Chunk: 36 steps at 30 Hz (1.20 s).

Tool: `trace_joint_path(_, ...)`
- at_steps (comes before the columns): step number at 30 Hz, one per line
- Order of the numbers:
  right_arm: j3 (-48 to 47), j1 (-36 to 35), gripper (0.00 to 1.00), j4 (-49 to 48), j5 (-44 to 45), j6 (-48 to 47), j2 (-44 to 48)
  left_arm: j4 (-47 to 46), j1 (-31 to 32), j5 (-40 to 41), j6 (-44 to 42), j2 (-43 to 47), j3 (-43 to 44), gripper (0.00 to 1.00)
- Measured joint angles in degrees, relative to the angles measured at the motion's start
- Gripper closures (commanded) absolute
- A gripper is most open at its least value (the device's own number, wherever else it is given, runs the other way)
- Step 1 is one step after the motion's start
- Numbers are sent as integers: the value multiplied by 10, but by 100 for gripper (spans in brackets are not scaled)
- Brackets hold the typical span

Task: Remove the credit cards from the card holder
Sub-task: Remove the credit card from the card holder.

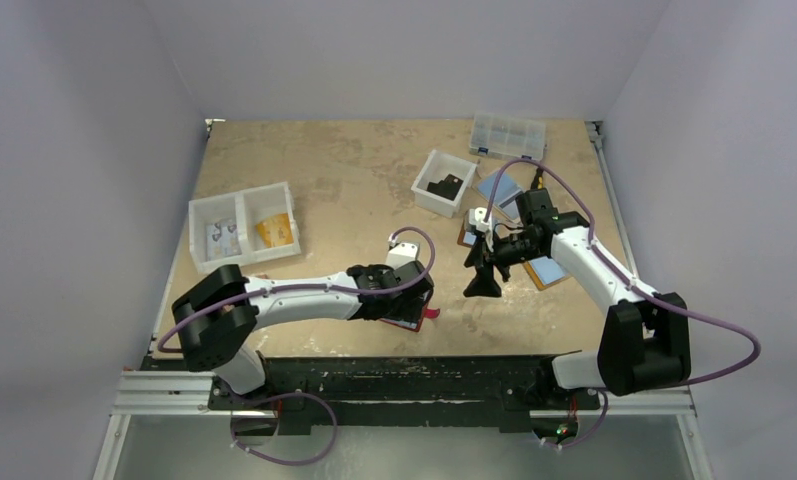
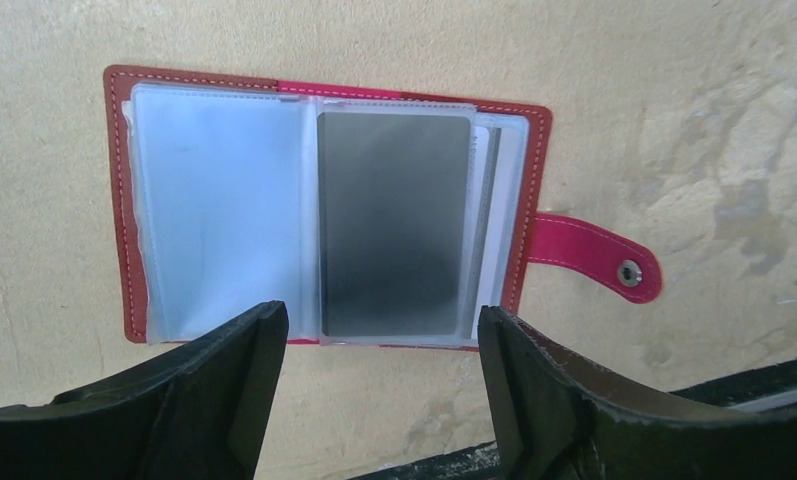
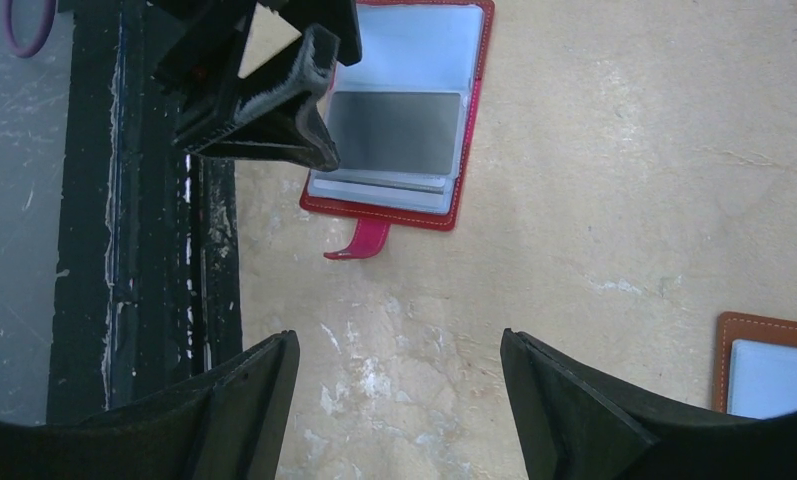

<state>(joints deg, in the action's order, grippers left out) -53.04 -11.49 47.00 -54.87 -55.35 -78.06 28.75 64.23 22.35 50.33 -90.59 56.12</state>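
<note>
**Task status.** The card holder lies open and flat at the near edge of the table, about midway along it. Its strap tab points toward the right arm's side. One grey card sits fully inside the clear sleeve of the page nearest the tab. Thin card edges show stacked behind it. The opposite page looks pale and empty, though glare makes that uncertain. No card is visibly partway out, so by this evidence extraction is not yet begun on the visible card, and every sleeved card is left to remove.

**Grippers.** The left gripper hangs directly over the holder's near side, fingers spread roughly a card's width, gripping nothing. The right gripper hovers just beside the holder toward the table's middle, jaws wide apart and empty.

**Surface.** The table is a tan, mottled board with a black rail along its near edge. A white divided tray stands toward the left edge. A white bin and a clear compartment box stand toward the far right corner. A brown holder lies near the right edge.

**Room.** Plain pale walls enclose three sides.
</note>
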Motion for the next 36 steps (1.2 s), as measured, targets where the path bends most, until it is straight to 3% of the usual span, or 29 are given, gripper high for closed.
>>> trace_joint_path(18, 0, 3, 19, 2, 4, -7, -17, 9, 1, -1, 0, -80, 31, 27)
trace_joint_path(30, 0, 3, 19, 7, 4, -13, -17, 4, -2, -8, -1, -76, 30, 52)
trace_joint_path(36, 0, 3, 19, 13, 3, -16, -17, -82, -59, -100, 6, -13, -47, 60)
